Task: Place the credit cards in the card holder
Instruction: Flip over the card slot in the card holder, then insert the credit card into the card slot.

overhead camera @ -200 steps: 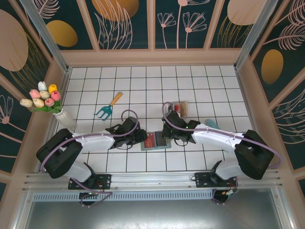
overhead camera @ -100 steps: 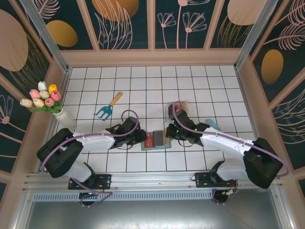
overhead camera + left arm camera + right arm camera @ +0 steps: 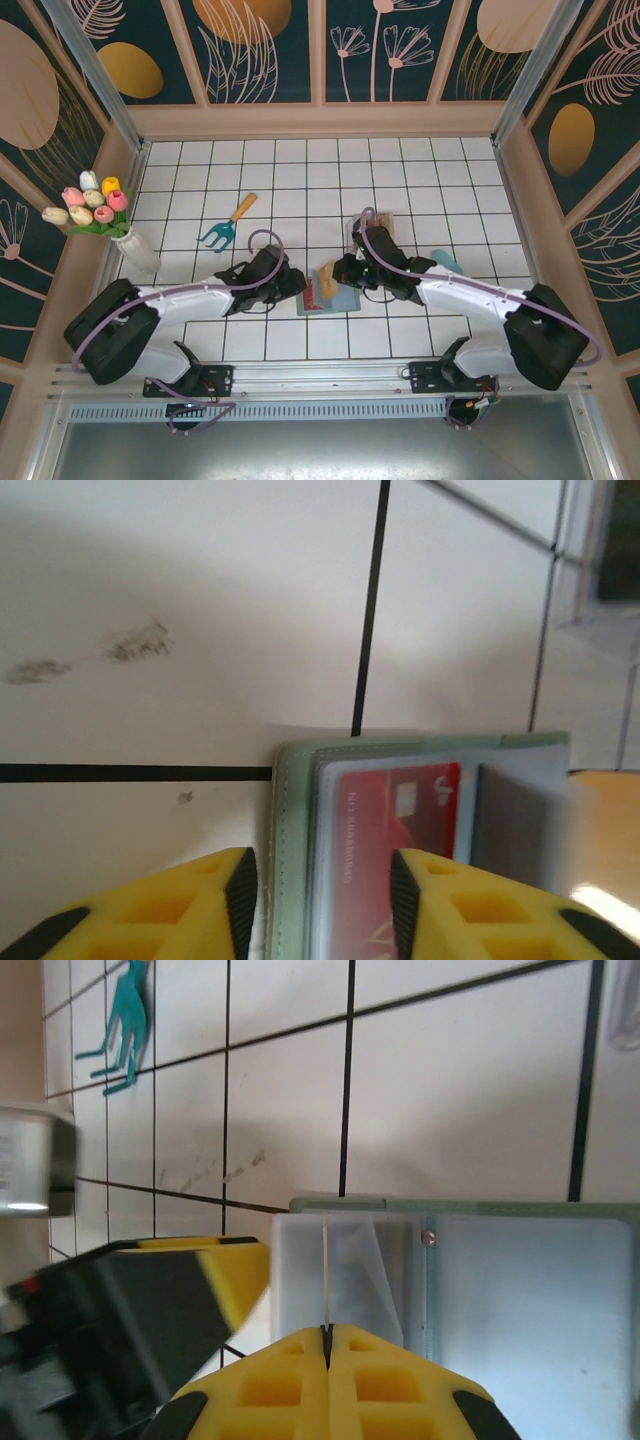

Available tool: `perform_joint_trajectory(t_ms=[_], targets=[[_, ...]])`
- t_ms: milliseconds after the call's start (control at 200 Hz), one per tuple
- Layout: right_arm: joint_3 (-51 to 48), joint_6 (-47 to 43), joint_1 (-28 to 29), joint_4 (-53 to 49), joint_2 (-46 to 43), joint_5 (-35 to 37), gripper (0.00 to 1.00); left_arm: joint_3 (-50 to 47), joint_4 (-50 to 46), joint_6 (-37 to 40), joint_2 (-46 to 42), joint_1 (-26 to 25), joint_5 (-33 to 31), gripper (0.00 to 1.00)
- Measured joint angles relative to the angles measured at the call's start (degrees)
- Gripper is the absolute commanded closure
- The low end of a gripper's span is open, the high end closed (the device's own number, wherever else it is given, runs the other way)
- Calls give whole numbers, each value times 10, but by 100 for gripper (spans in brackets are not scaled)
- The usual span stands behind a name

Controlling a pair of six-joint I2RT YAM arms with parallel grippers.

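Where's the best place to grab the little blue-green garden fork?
I'd take the garden fork by its orange handle, coming straight down from above and pinching across it. The handle is straight, narrow and lies flat on the tiles, while the prongs spread wide.

Bright, even light from overhead falls on the white table (image 3: 300, 190) in the top view, which is sharp throughout. The arms cast only soft shadows beside the holder (image 3: 345, 300). The left wrist view is soft (slightly hazy all over). A wide grey shadow crosses the tiles above the holder (image 3: 290, 860), and right of it a tan patch (image 3: 605, 830) is smeared, with a glare spot. In the right wrist view a diffuse shadow lies above the holder (image 3: 480, 1205), the card (image 3: 325, 1270) is a thin line, and shapes left of the holder blur.
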Motion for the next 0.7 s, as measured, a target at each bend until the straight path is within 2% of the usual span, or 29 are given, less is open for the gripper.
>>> perform_joint_trajectory(t_ms=[110,255,380,701], targets=[[0,1,4,4,25,-6,100,-19,0,-11,-50,0,-23,47],[-15,-1,-5,14,2,-6,99,-34,5,-10,-74,0,-24,46],[-46,-1,-20,30,-26,-6,99,-33,19,-5,-56,0,-12,48],[-96,10,-20,101,-20,-21,99,-24,35,5,17,0,26,55]])
